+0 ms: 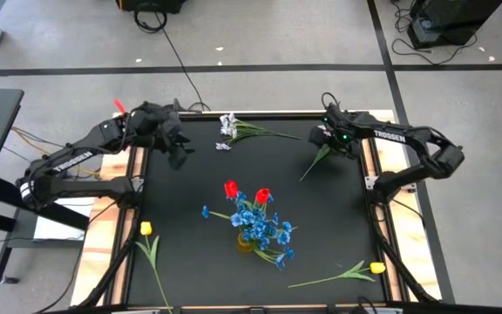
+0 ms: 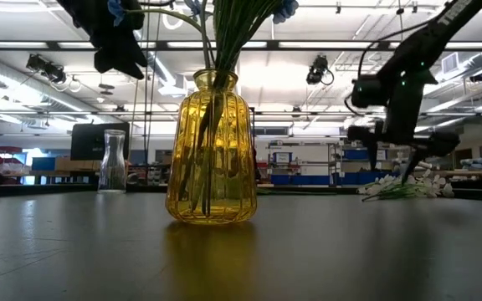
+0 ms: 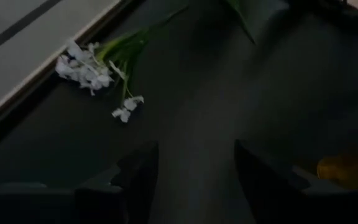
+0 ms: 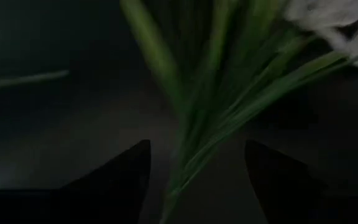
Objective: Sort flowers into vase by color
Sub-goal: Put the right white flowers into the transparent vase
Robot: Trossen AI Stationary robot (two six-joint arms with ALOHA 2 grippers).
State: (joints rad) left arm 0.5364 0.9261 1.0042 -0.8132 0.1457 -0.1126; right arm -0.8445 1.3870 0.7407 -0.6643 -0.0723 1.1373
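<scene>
A yellow glass vase point(image 1: 246, 242) point(image 2: 212, 150) stands mid-table and holds blue sprays point(image 1: 264, 228) and two red tulips point(image 1: 231, 187). One white spray point(image 1: 227, 126) point(image 3: 82, 68) lies near the far edge. My left gripper point(image 1: 179, 155) point(image 3: 196, 146) is open and raised, to the left of that spray. A second white spray point(image 2: 400, 188) lies under my right gripper point(image 1: 323, 139) point(image 4: 197, 143). Its green stem point(image 1: 315, 163) point(image 4: 194, 134) runs between the open fingers. Two yellow tulips point(image 1: 146, 228) point(image 1: 377, 267) lie near the front corners.
A clear glass vase point(image 2: 114, 171) stands at the left in the low view, behind the yellow one. The black mat ends in a wooden table rim point(image 1: 116, 231). Bare mat lies between the yellow vase and the far sprays.
</scene>
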